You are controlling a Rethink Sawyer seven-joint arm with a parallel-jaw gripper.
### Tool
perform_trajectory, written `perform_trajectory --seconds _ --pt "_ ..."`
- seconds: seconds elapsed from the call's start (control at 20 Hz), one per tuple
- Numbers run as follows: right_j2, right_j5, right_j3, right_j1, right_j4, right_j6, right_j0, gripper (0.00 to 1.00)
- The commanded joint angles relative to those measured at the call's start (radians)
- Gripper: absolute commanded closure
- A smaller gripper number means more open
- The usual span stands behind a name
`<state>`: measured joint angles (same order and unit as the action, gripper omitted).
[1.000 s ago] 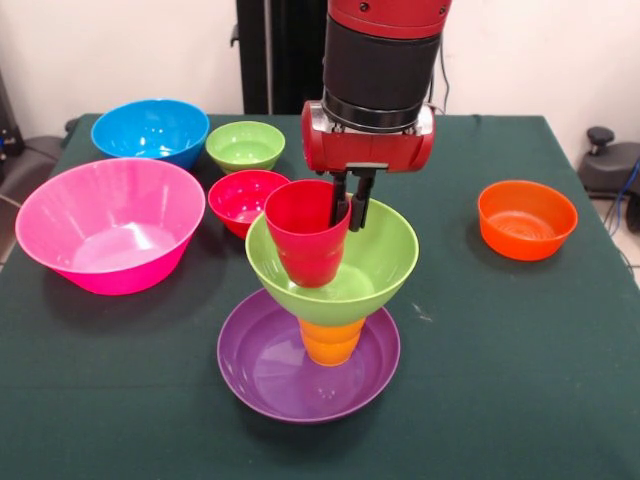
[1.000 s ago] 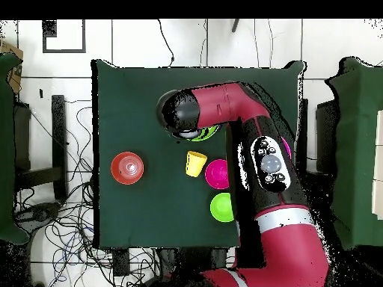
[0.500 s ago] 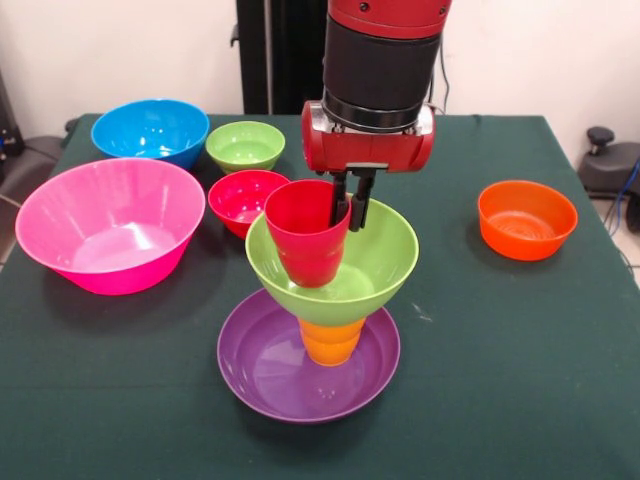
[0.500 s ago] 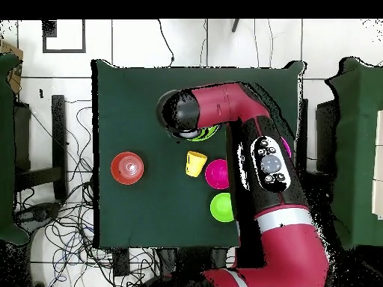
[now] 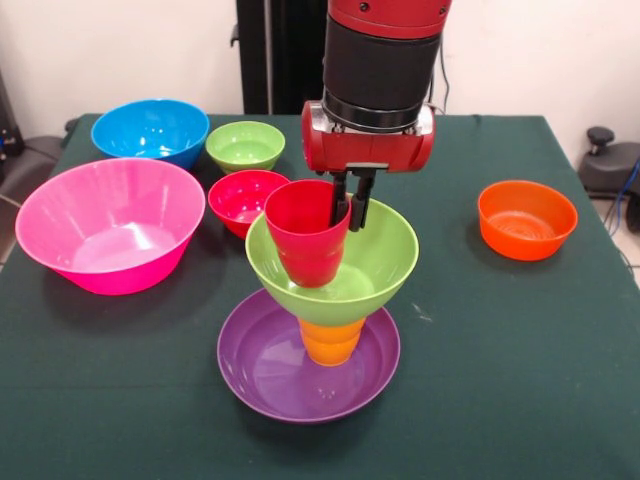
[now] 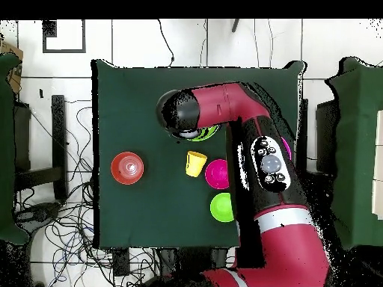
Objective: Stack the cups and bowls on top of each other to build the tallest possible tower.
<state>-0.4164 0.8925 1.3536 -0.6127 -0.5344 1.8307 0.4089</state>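
Front view, with the tower (image 5: 318, 310) as landmark. Far to its left on the green surface (image 5: 520, 400) sits the big pink bowl (image 5: 110, 225), with the blue bowl (image 5: 150, 130) behind it. Nearer the tower, behind and to its left, stand the small green bowl (image 5: 245, 146) and the small red bowl (image 5: 243, 198). The tower itself has the purple bowl (image 5: 275, 370) as base, an upright orange cup (image 5: 331, 341) standing in it, and the lime green bowl (image 5: 375, 262) resting on that cup. The red cup (image 5: 306, 232) hangs upright in the lime green bowl's mouth, its right rim pinched by the narrowed gripper (image 5: 351, 208). Well to the tower's right lies the small orange bowl (image 5: 526, 218). In the overhead view a yellow cup (image 6: 195, 163) lies apart from the tower.
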Motion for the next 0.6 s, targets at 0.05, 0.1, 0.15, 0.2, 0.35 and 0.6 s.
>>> perform_trajectory --seconds 0.05,0.1,0.15,0.2,0.35,0.6 --pt "-0.035 -0.04 0.034 0.054 -0.014 -0.071 -0.019 1.0" --pt "-0.035 -0.037 0.034 0.054 -0.013 -0.07 -0.019 1.0" --pt "-0.035 -0.037 0.033 0.057 -0.013 -0.071 -0.019 1.0" --pt "-0.035 -0.038 0.032 0.059 -0.012 -0.071 -0.018 1.0" --pt "-0.035 -0.031 0.022 0.063 -0.012 -0.07 -0.022 1.0" --pt "-0.028 -0.028 0.021 0.064 -0.013 -0.061 -0.024 1.0"
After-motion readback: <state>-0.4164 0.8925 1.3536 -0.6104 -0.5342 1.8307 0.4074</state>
